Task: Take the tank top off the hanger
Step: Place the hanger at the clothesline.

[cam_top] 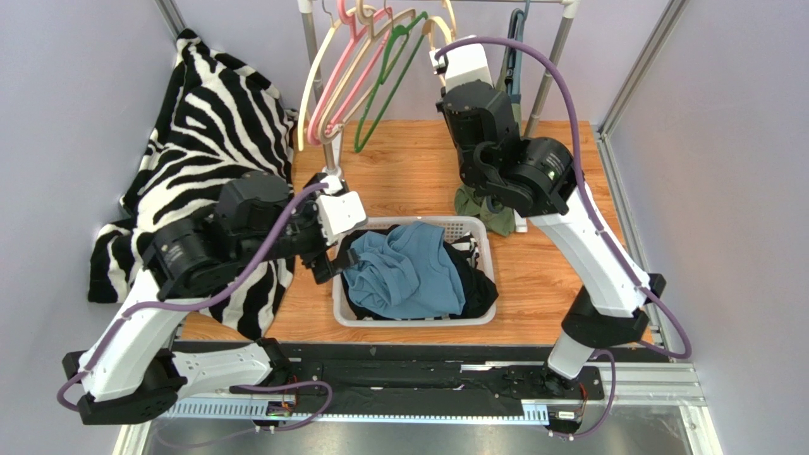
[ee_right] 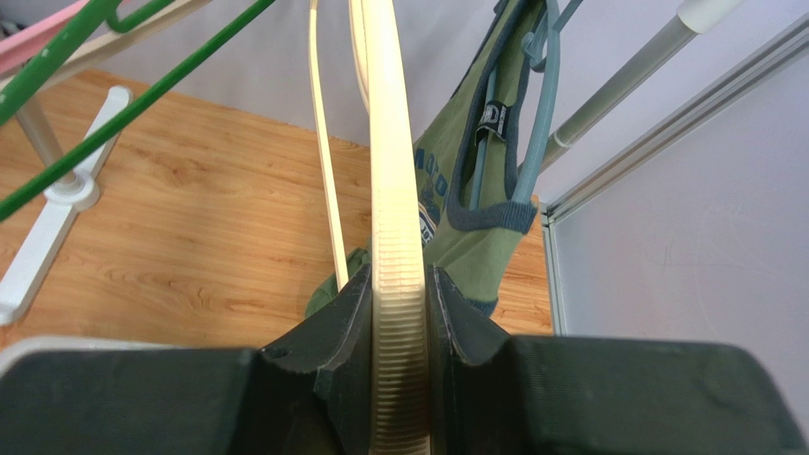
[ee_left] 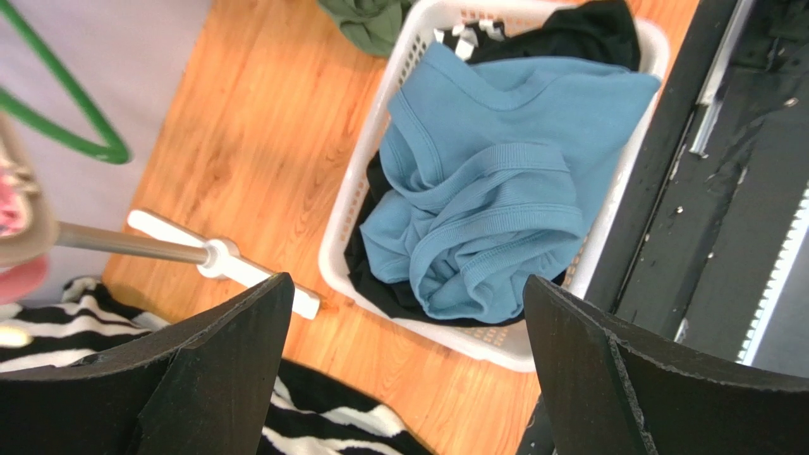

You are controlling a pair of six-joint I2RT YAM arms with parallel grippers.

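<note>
Blue tank top (ee_left: 475, 209): soft, light, I judge; pinch a fold. Left fingers (ee_left: 218, 370) wide, empty; right fingers (ee_right: 332, 332) clamp cream hanger (ee_right: 394, 237).

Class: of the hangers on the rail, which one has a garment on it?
The blue-grey hanger, furthest right: an olive tank top hangs on it. The cream hangers, pink hangers and green hanger are bare.

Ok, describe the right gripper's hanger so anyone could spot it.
Find the clothes rack at the back of the table. The right gripper is shut on a cream hanger, ribbed, the rightmost bare one, beside the blue-grey hanger carrying the olive tank top.
</note>
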